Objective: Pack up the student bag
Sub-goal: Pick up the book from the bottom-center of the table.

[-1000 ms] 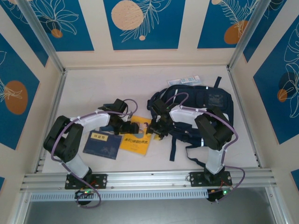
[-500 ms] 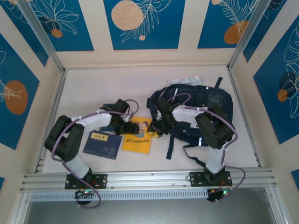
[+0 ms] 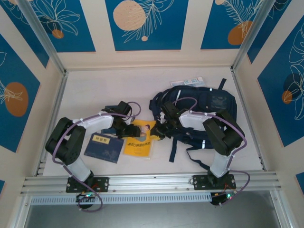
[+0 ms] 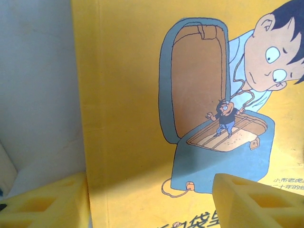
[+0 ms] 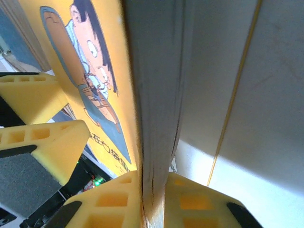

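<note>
table (image 3: pixel 95 90): white top is carrying every item listed below; blue and cream patterned walls (image 3: pixel 142 23) are standing around it.
navy booklet (image 3: pixel 104 147): is lying flat at the near left, yellow label facing up, just beside the left edge of the yellow book.
left gripper (image 3: pixel 127 129): is hanging over the left part of the yellow book; in the left wrist view its 2 yellow fingers (image 4: pixel 47 204) are standing well apart, with the cartoon cover showing between them.
yellow book (image 3: pixel 139 142): is lying cover up between the 2 grippers; the cover is showing a cartoon boy peering into an open blue bag.
right gripper (image 3: pixel 159 130): is reaching leftward from above the bag; in the right wrist view its 2 fingers (image 5: pixel 194 204) are pressing together on the book's edge, pinching the pages between them.
student bag (image 3: pixel 209 107): is lying on the right half of the table under the right arm, dark straps trailing toward the near edge, its left side just beside the book.
packet (image 3: pixel 187 81): small and pale, is lying at the far side, just behind the bag.
</note>
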You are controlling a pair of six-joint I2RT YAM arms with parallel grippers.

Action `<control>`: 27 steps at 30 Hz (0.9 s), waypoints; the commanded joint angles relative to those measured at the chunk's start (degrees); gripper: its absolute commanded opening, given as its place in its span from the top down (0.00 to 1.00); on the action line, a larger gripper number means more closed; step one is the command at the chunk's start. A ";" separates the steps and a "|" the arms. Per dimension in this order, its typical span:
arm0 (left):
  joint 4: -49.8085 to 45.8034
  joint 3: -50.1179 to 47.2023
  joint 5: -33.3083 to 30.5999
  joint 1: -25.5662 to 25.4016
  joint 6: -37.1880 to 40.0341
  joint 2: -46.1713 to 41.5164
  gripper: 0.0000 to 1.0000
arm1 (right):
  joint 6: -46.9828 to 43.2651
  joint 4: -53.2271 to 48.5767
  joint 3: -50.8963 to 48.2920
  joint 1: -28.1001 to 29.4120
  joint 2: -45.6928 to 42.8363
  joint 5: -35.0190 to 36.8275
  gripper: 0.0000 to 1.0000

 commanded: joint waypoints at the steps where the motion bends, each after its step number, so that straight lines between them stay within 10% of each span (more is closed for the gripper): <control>1: 2.03 -0.50 15.27 -3.62 -1.98 -1.21 0.37 | 1.13 9.19 0.97 2.59 1.85 -5.51 0.90; 10: 2.98 -1.53 16.46 -3.61 -3.20 -3.06 0.41 | -1.00 7.04 0.22 3.04 2.83 -4.21 0.99; 17: 5.33 -2.73 19.37 -3.61 -4.39 -2.11 0.41 | 0.21 12.81 1.32 3.91 6.88 -10.91 0.81; 27: -3.07 0.12 13.77 -2.55 -2.56 -6.26 0.36 | -6.50 1.11 3.47 3.94 0.56 -0.18 1.00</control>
